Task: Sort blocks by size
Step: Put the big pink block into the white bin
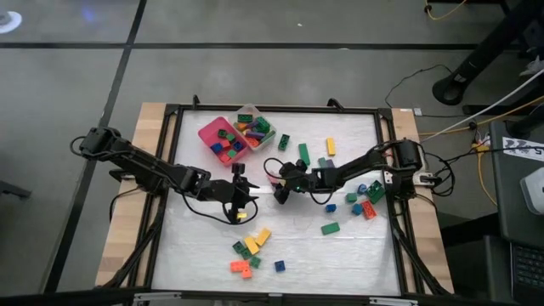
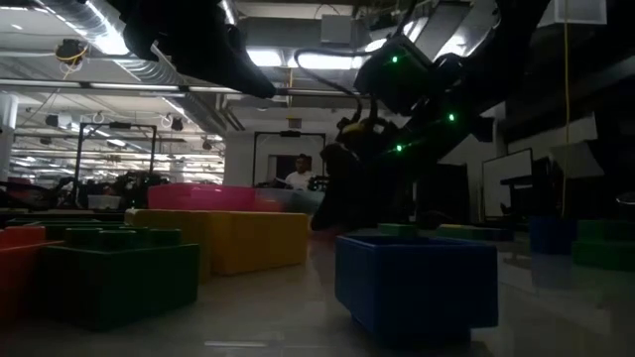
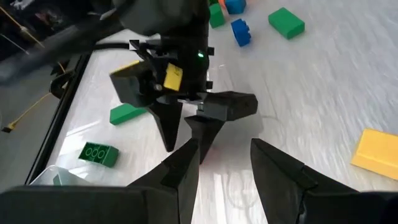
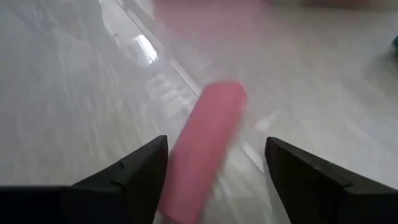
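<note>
Tools meet at frame centre: the right tool (image 4: pixel 214 165) hangs spread wide around a long red block (image 4: pixel 202 149), probably about to grasp it. The left tool (image 3: pixel 224 165) stands part-open, empty, likely waiting.

A pink square tray (image 1: pixel 206 130) sits toward the far side of the white table (image 1: pixel 297 246), with a clear plastic tray (image 1: pixel 247 110) touching its right corner — the two form one cluster. Off the table's right edge, yellow cables (image 1: pixel 476 127) trail across the grey floor (image 1: pixel 68 85). Beyond the pink tray, a person (image 2: pixel 298 174) stands in the room.
</note>
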Available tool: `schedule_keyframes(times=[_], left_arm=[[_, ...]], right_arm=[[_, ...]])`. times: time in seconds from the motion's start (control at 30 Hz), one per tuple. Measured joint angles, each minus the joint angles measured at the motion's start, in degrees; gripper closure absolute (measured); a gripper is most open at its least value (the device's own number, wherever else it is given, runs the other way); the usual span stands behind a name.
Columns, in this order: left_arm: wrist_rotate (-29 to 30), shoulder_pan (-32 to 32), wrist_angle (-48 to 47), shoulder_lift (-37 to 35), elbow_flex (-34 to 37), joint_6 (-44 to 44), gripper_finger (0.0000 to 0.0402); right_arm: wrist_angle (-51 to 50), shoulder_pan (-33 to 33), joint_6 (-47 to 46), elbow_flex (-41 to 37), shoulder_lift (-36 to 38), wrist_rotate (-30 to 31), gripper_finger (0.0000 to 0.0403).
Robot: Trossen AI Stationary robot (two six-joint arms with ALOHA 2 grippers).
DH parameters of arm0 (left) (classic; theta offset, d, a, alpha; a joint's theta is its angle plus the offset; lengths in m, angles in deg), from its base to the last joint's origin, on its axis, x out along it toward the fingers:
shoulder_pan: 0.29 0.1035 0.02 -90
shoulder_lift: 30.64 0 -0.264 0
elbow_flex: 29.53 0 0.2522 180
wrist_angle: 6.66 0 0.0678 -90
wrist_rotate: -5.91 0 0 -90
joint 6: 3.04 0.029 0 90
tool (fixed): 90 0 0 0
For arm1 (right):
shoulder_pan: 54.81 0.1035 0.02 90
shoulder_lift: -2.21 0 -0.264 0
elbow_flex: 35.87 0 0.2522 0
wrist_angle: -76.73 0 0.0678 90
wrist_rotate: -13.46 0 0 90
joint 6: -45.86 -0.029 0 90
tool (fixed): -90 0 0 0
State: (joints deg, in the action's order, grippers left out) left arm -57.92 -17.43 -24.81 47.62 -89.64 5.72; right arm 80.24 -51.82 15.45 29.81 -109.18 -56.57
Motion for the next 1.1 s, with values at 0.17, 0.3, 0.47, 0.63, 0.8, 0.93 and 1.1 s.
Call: schedule_keyframes(times=[0.17,0.3,0.47,0.63,0.8,0.93,1.1], left_arm=[[0.0,0.0,0.0,0.0,0.0,0.0,0.0271],[0.0,0.0,0.0,0.0,0.0,0.0,0.0271],[0.0,0.0,0.0,0.0,0.0,0.0,0.0271],[0.0,0.0,0.0,0.0,0.0,0.4,0.0271],[3.5,0.0,0.0,0.0,0.0,-1.3,0.0271],[9.2,0.1,-0.2,-0.2,0.0,-1.9,0.0271],[11.0,1.3,-0.7,-1.5,0.0,-1.3,0.0271]], right_arm=[[0.6,0.1,-0.6,0.1,-1.8,1.3,0.0134],[0.6,0.1,-0.2,0.1,-1.9,1.3,0.0135],[0.3,0.0,2.4,0.1,-2.0,1.4,0.0182],[1.8,-0.1,4.1,-0.1,-2.2,1.3,0.0287],[7.1,-0.4,11.6,0.0,-2.4,-1.6,0.0352],[7.5,-2.1,17.3,4.0,-2.2,-2.0,0.0351],[4.8,-6.7,24.6,10.7,-2.2,-2.6,0.034]])
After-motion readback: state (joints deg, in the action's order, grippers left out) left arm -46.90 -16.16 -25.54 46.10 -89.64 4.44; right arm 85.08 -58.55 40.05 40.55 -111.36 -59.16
